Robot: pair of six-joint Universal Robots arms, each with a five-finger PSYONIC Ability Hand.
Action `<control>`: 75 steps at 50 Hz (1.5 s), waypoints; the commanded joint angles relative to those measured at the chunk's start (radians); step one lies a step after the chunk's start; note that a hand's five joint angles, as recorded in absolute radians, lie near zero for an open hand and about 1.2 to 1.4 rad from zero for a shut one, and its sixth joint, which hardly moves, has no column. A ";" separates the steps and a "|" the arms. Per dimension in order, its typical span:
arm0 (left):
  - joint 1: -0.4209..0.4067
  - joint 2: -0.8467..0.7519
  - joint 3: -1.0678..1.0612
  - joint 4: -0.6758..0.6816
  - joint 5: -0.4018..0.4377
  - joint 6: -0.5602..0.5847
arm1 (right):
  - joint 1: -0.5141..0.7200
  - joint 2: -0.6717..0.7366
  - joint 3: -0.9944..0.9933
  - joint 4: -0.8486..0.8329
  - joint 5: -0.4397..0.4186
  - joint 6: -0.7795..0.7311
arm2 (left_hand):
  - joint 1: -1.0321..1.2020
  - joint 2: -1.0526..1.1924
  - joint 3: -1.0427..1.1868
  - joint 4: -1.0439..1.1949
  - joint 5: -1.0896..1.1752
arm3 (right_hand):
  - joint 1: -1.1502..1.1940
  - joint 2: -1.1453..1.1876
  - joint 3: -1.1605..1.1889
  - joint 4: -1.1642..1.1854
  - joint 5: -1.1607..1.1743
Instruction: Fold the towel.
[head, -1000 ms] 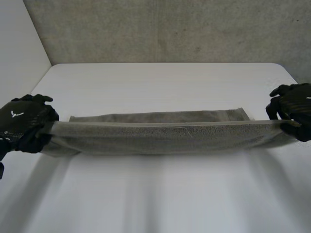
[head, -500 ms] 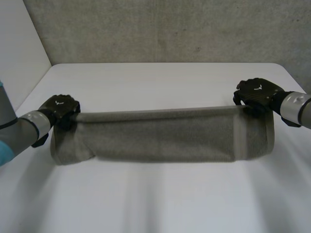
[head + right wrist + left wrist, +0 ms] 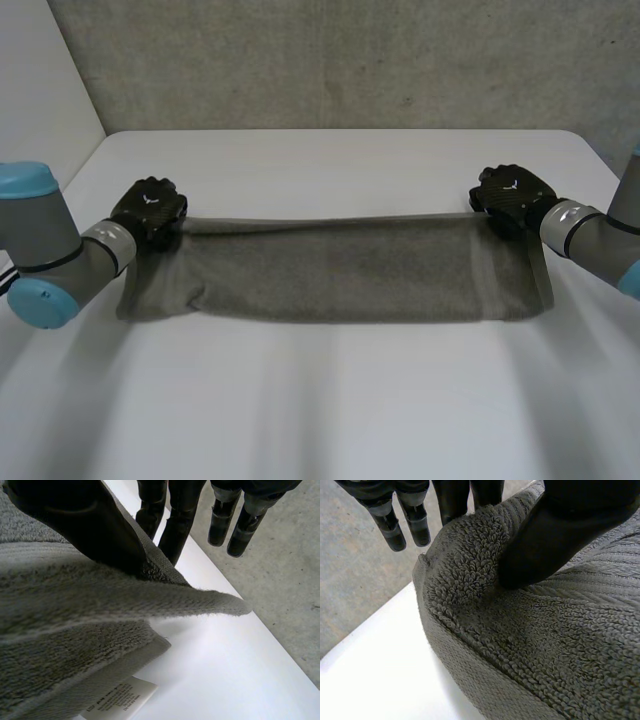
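A grey towel lies doubled over in a long strip across the middle of the white table. My left hand pinches its far left corner, my right hand its far right corner. In the left wrist view the thumb presses the towel's corner against the fingers behind it. In the right wrist view the thumb clamps the top layer's corner the same way, slightly above the layer below. A white label sticks out from under the towel's lower layer.
A grey concrete wall stands behind the table's far edge. Bare table surface lies in front of the towel and beyond it.
Both hands have carried the towel's near edge down and away from me, over the far edge. The towel has gone from a raised, stretched band to a folded strip on the table.
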 commanded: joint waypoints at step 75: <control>0.031 0.335 -0.590 0.089 -0.132 0.001 | -0.166 -0.311 0.736 -0.352 0.000 0.026 | -0.355 -0.402 -0.052 -0.059 -0.386 | 0.063 0.059 -0.044 -0.076 0.041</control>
